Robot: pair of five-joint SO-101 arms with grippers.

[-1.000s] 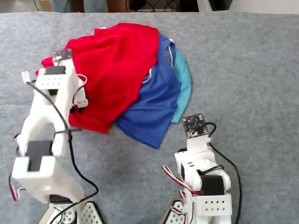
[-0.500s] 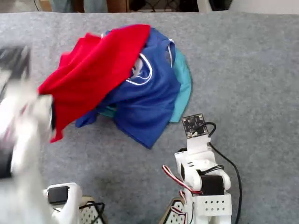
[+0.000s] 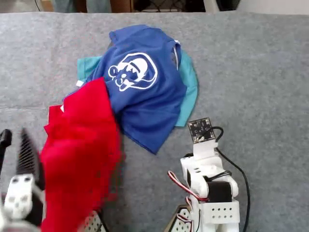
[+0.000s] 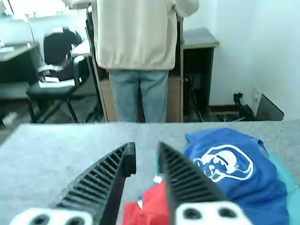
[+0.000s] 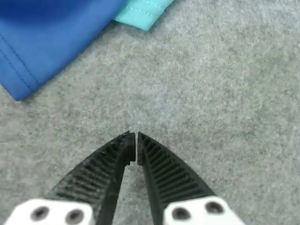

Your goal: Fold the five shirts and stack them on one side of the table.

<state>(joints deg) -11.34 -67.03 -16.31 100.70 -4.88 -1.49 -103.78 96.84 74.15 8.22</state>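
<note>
A red shirt (image 3: 79, 159) hangs bunched at the front left of the grey table (image 3: 260, 72). My left gripper (image 3: 13, 145) is raised there and opening to let go of it. In the left wrist view the red cloth (image 4: 147, 206) shows low between the left gripper's (image 4: 146, 147) narrow jaws. A blue shirt (image 3: 140, 87) with a white logo lies spread at the table's middle back, over a teal shirt (image 3: 190, 82). My right arm (image 3: 207, 179) is drawn back at the front right. The right gripper (image 5: 136, 137) is shut and holds nothing, just above bare cloth near the blue hem (image 5: 47, 33) and teal hem (image 5: 143, 11).
The grey cloth on the right half of the table is bare. A strip along the front between the two arm bases is also bare. The table's far edge runs across the top of the high view.
My left arm rose and swung further left, dragging the red shirt off the pile. The blue shirt's logo is now uncovered. The right arm kept still.
</note>
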